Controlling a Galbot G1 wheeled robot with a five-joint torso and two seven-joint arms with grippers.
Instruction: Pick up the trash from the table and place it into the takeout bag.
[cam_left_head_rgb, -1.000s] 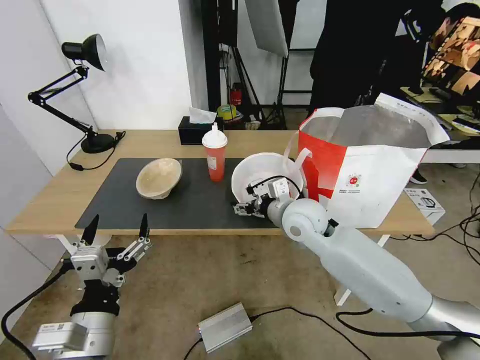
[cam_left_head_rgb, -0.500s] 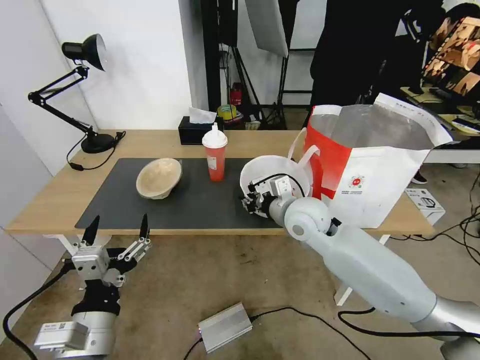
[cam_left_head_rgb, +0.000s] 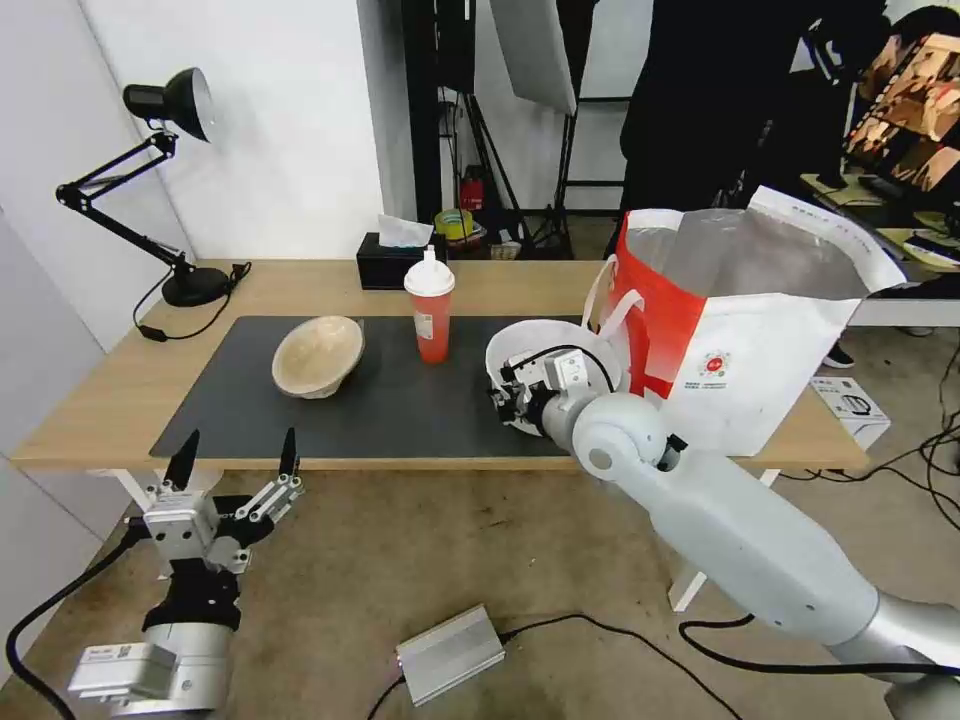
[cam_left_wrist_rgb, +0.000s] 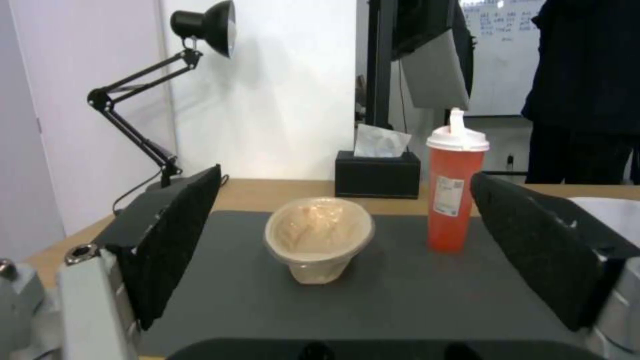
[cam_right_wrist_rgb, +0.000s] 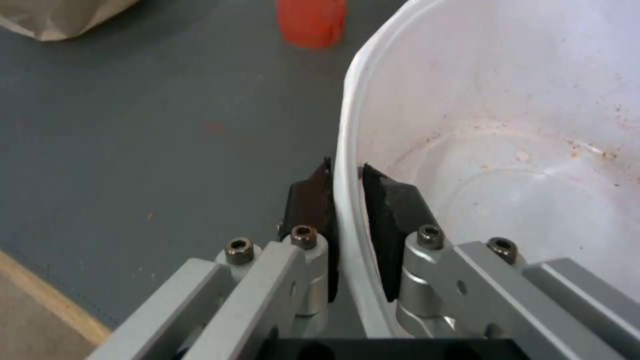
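White plastic: the white round bowl (cam_left_head_rgb: 550, 345) is pinched at its rim by the right gripper (cam_right_wrist_rgb: 343, 200), one black pad inside the wall, the other outside, jaws narrow with only the thin wall between them. Bowl stands upright, opening up, on the right end of the dark grey mat (cam_left_head_rgb: 380, 400) and just beside the takeout bag (cam_left_head_rgb: 740, 340); whether it touches the bag's white strap handle (cam_left_head_rgb: 610, 300) I cannot tell. Inside of the bowl shows faint orange specks.

Takeout bag stands upright at the right end of the table (cam_left_head_rgb: 120, 390), mouth open, silver lining visible, round red logo facing the near edge.

Red drink cup (cam_left_head_rgb: 430, 315) with white domed lid stands upright on the mat near its far edge, about mid-table. Beige pulp bowl (cam_left_head_rgb: 318, 355) lies tilted on the mat to the cup's left, well apart from it.

Left gripper (cam_left_head_rgb: 235, 455) is held above table-top height in front of the table's near edge, toward the left corner; jaws wide, nothing between them. In the left wrist view its two black pads (cam_left_wrist_rgb: 177, 235) frame the pulp bowl and the cup.

Black tissue box (cam_left_head_rgb: 395, 262) sits at the far edge behind the cup; black desk lamp (cam_left_head_rgb: 170, 150) at the far left corner.
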